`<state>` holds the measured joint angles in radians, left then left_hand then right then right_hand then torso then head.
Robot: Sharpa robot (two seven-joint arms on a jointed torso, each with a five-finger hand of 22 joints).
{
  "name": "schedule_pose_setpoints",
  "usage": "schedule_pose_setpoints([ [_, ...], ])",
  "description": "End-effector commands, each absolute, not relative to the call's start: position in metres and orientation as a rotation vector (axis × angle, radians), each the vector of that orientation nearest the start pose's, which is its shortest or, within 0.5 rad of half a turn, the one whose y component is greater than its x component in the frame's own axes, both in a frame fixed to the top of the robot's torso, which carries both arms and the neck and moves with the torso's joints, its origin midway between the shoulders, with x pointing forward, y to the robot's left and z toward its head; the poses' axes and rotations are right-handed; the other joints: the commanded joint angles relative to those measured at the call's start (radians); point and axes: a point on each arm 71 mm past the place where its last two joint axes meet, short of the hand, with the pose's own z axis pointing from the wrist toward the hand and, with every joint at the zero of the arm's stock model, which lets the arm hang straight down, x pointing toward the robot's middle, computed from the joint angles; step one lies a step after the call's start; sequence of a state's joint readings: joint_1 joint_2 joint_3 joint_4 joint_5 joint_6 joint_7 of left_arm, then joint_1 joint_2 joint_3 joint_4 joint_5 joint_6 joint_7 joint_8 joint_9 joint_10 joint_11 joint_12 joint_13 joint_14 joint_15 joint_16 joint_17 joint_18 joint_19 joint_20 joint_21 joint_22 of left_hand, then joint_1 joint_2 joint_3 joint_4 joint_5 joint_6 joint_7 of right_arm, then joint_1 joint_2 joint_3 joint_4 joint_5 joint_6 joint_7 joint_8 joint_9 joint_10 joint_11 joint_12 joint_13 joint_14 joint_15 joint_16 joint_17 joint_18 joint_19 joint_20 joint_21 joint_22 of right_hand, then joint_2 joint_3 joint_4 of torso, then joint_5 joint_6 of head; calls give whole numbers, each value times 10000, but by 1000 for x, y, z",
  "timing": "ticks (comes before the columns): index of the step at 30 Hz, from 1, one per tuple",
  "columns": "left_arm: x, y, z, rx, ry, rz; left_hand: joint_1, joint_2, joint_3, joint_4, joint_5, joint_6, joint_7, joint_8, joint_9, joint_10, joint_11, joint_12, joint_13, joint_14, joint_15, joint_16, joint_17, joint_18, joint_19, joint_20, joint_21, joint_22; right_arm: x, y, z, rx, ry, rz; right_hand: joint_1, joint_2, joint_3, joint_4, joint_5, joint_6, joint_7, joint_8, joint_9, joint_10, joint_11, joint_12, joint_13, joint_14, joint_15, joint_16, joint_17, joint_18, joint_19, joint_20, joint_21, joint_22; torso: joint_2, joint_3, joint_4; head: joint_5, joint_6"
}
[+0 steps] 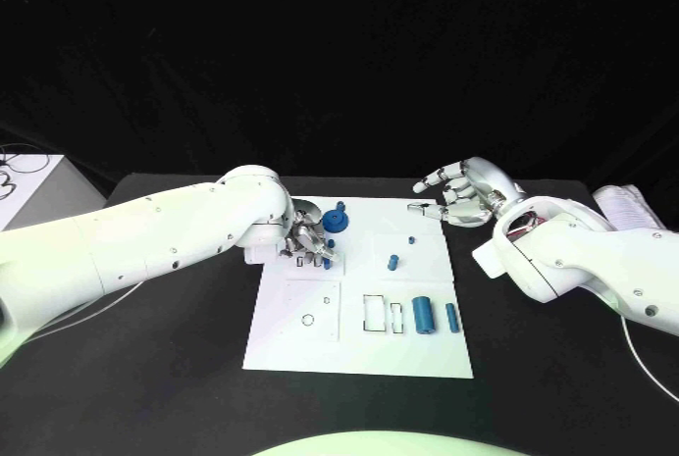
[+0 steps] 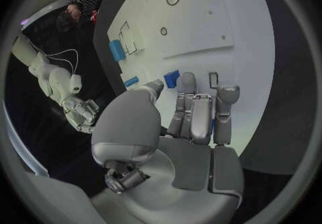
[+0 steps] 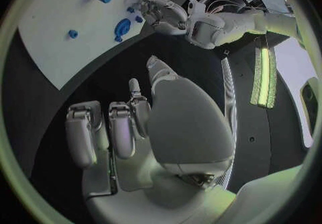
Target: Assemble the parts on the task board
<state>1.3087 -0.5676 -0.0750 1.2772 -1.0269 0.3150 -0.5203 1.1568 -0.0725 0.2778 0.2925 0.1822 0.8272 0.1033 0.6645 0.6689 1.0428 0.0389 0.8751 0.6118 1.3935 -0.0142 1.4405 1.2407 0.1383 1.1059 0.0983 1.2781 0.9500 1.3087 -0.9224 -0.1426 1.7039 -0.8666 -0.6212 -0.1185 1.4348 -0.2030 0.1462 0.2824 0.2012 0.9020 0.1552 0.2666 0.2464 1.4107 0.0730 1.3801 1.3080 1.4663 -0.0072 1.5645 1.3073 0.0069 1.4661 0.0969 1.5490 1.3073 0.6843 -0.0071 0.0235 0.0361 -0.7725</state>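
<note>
The white task board (image 1: 361, 338) lies mid-table. My left hand (image 1: 304, 242) hovers low over its far left part, beside a round blue part (image 1: 336, 221). In the left wrist view a small blue part (image 2: 172, 78) sits between the thumb tip and a fingertip (image 2: 188, 80); whether they grip it is unclear. A thick blue cylinder (image 1: 422, 314), a slimmer one (image 1: 453, 317) and a small peg (image 1: 393, 263) rest on the board. My right hand (image 1: 460, 196) is raised off the board's far right corner, fingers apart and holding nothing. The right wrist view shows that hand (image 3: 127, 127) and the round part (image 3: 122, 27).
Rectangular slots (image 1: 375, 314) and round holes (image 1: 309, 320) mark the board's near half. A white box (image 1: 28, 186) with a cable stands at the table's far left. A pale bundle (image 1: 630, 203) lies at the far right, behind my right arm.
</note>
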Motion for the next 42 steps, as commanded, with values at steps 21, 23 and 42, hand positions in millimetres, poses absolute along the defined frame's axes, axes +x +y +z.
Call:
schedule_pose_setpoints([
  [21, 518, 142, -202, -1097, 24348, -5023, 1766, -528, 4038, -610, 2, -277, -70, 344, 1100, -6, -113, 97, -200, 252, -110, 252, 388, -98, 31, -96, 241, 190, 463, -206, -157, 4603, 16102, 8621, -5, 58, 3, 33, 52, -98, 9, 17, -13, -76, -1, -34, 940, 980, 68, -38, 2397, 13, 894, 56, -72, 2422, 9, 6, 7, -16, -42],
  [23, 518, 143, -202, -1259, 24248, -5098, 1672, -636, 4368, -774, 5, -269, -79, 383, 1200, 29, -122, 124, -204, 311, -121, 294, 484, -104, 63, -104, 278, 236, 463, -206, -157, 4604, 16101, 8620, -5, 58, 3, 33, 52, -98, 9, 17, -13, -76, -1, -34, 940, 980, 68, -38, 2397, 13, 894, 56, -72, 2422, 5, 5, 7, -10, -44],
  [42, 517, 164, -191, -2175, 22772, -5168, 444, -1897, 6443, -2316, 1791, 628, -339, 472, 1700, 980, -428, 297, -176, 1170, -423, 825, 1898, -366, 1218, -399, 1131, 1619, 464, -210, -158, 4662, 16065, 8533, 0, 69, 11, 31, 75, -110, 12, 26, -14, -70, 2, -27, 945, 978, 70, -41, 2389, 15, 891, 58, -79, 2416, 0, 0, 33, 26, -94],
])
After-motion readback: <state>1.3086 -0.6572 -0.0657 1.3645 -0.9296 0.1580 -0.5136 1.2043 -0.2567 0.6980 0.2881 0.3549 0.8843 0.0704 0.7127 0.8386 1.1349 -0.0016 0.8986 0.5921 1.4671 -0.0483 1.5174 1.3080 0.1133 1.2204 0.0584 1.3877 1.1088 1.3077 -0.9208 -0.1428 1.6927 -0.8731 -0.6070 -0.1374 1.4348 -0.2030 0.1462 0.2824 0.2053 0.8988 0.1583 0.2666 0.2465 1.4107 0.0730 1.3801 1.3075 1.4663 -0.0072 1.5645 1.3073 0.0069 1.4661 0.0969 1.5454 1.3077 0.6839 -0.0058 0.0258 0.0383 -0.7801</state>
